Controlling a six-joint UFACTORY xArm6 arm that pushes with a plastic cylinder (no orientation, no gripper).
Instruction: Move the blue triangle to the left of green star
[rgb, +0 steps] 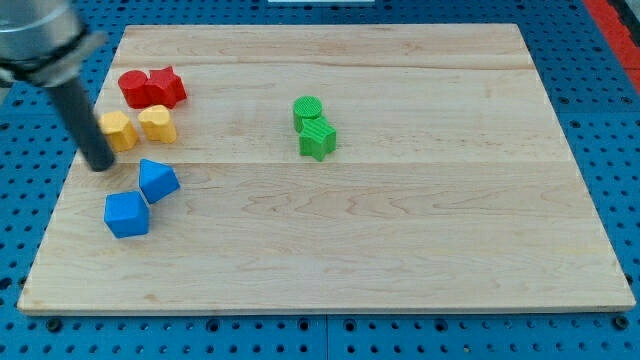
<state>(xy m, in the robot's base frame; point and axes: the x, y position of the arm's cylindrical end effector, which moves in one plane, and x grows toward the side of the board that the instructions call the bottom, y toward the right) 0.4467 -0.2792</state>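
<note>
The blue triangle lies at the board's left side, touching a blue cube below and left of it. The green star sits near the board's middle, touching a green cylinder just above it. My tip rests on the board at the left edge, a short way left of and slightly above the blue triangle, not touching it. The rod rises up and to the left from there.
A red cylinder and a red star sit together at the upper left. Below them are a yellow hexagon, right beside the rod, and a yellow heart-like block. The wooden board lies on a blue pegboard.
</note>
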